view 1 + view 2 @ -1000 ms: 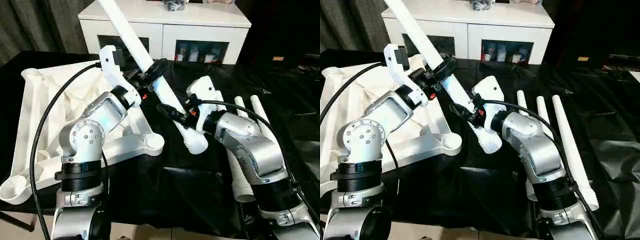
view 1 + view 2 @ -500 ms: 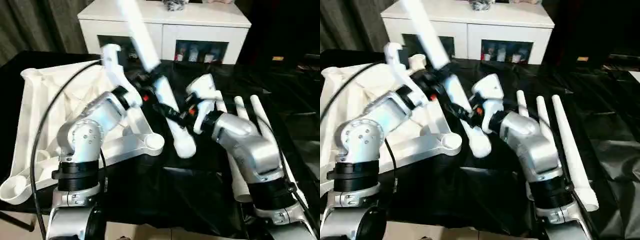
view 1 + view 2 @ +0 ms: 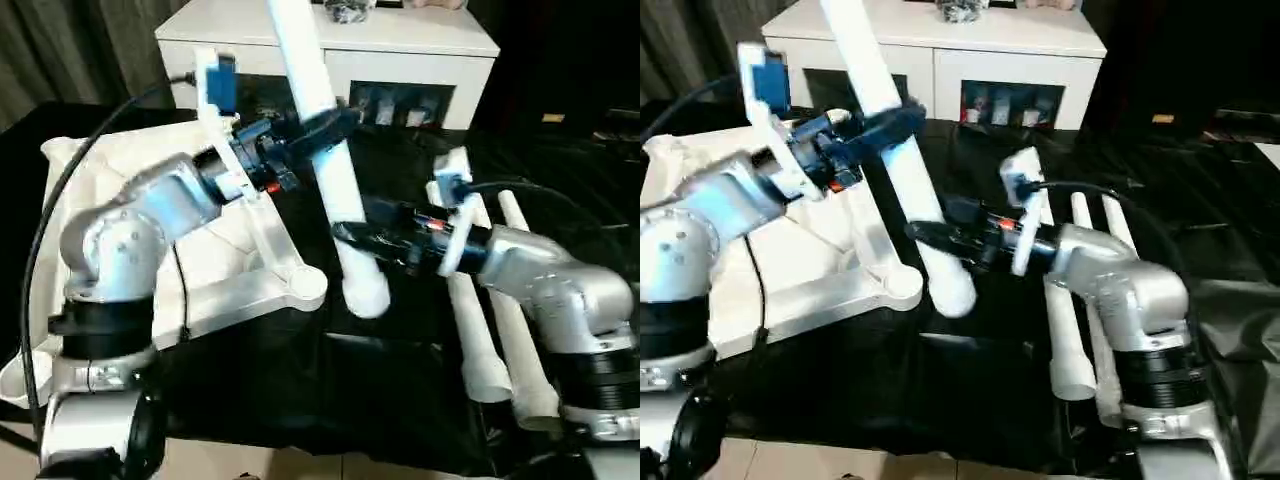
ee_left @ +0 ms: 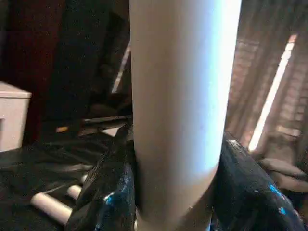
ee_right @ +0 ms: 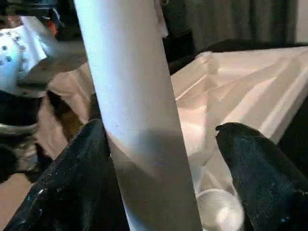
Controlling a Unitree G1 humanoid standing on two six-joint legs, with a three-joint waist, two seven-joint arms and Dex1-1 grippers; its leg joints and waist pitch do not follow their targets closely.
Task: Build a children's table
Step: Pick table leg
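Observation:
The white tabletop [image 3: 100,170] lies upside down on the left, ribs up, with a round corner socket [image 3: 305,285] at its near right corner. My left gripper [image 3: 325,128] is shut on a long white leg [image 3: 340,200], held steeply tilted. The leg's thick lower end hangs just right of that socket, above the black cloth. In the left wrist view both black fingers [image 4: 110,192] press the leg [image 4: 178,96]. My right gripper [image 3: 355,238] stands open around the lower leg; in the right wrist view one finger [image 5: 260,163] stands apart from the tube [image 5: 134,96].
Three more white legs [image 3: 480,340] lie side by side on the black cloth [image 3: 380,400] under my right forearm. A white cabinet with glass doors [image 3: 400,50] stands behind the table. A black cable loops beside my left arm.
The leg has swung more upright and its lower end has come closer to the corner socket. My right gripper's fingers have spread, and the right arm has drawn back to the right.

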